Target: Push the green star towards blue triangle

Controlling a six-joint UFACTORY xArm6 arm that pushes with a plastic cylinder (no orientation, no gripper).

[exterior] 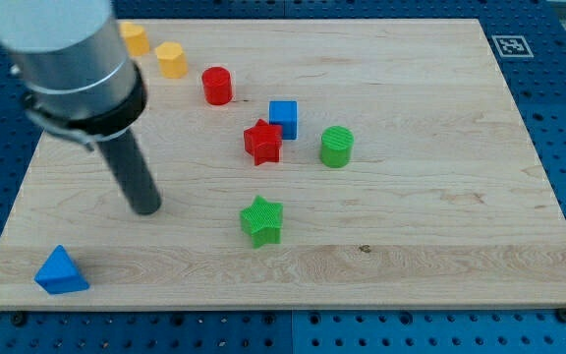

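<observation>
My tip (146,207) is moving, left of the green star (261,219), blue triangle (61,271) beyond.

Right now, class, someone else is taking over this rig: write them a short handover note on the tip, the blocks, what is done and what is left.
My tip is moving just over the board, touching no block, left of the green star.
The blue triangle sits near the board's bottom-left corner.
Done: nothing visible; the star is far from the triangle.
Left: bring the tip round to the star's right side, probably, then push it left and slightly down towards the triangle.
</observation>
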